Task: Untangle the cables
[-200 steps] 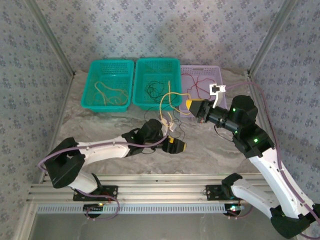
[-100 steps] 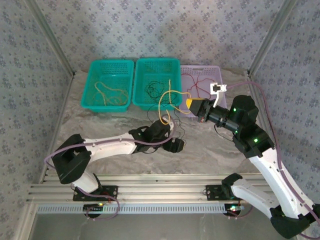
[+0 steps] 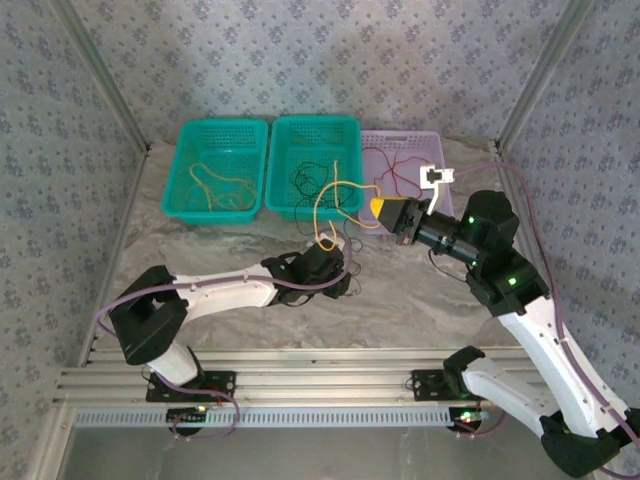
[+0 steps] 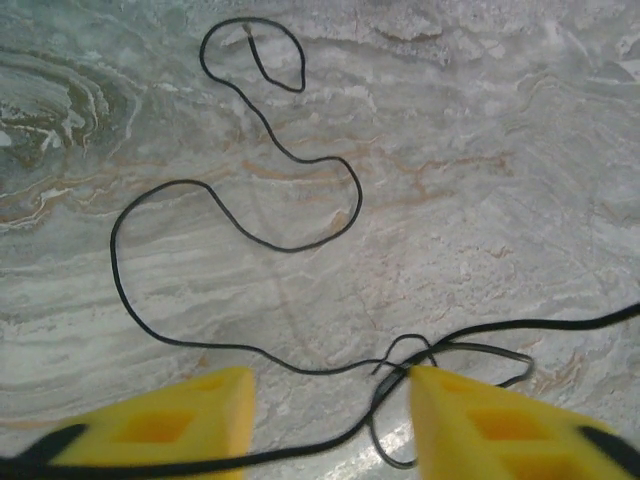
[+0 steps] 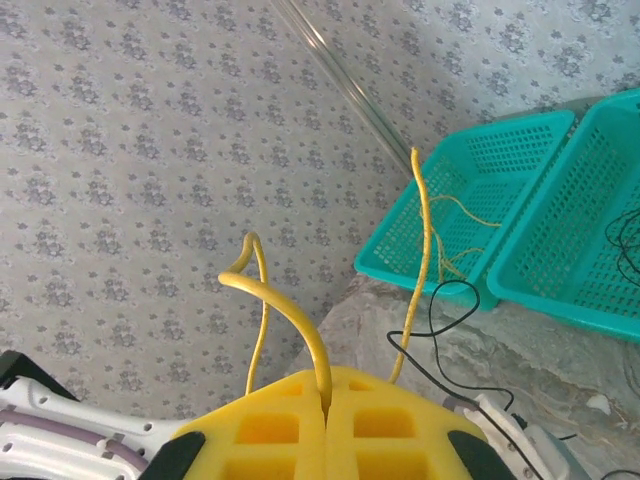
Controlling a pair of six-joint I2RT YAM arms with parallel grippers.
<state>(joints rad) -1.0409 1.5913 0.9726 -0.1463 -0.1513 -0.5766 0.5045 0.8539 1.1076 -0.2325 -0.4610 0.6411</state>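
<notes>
Left gripper (image 4: pixel 330 420): closing; its two yellow fingers (image 4: pixel 180 415) stand apart, pointing down at the marble table (image 4: pixel 500 150).
Black cable (image 4: pixel 112 265): it lies loose on the table just ahead of the left gripper, in wide curves with a small loop at the far end. One strand runs across the gap between the fingers; I cannot tell if it touches them.
Right gripper (image 5: pixel 325 400): clenched on the yellow cable (image 5: pixel 283 300), the fingers pressed together with the cable in the seam. In the top view, this gripper (image 3: pixel 377 208) is above the table.
Yellow cable, path (image 3: pixel 322 200): from the right gripper it rises in an arc and then falls toward the left gripper (image 3: pixel 338 278), ending near it.
Beyond the left gripper: two teal baskets, the left one (image 3: pixel 222 124) with yellow cables, the middle one (image 3: pixel 315 120) with black cables.
Beside the right gripper: a lilac basket (image 3: pixel 405 135) holding red cables (image 3: pixel 383 170).
</notes>
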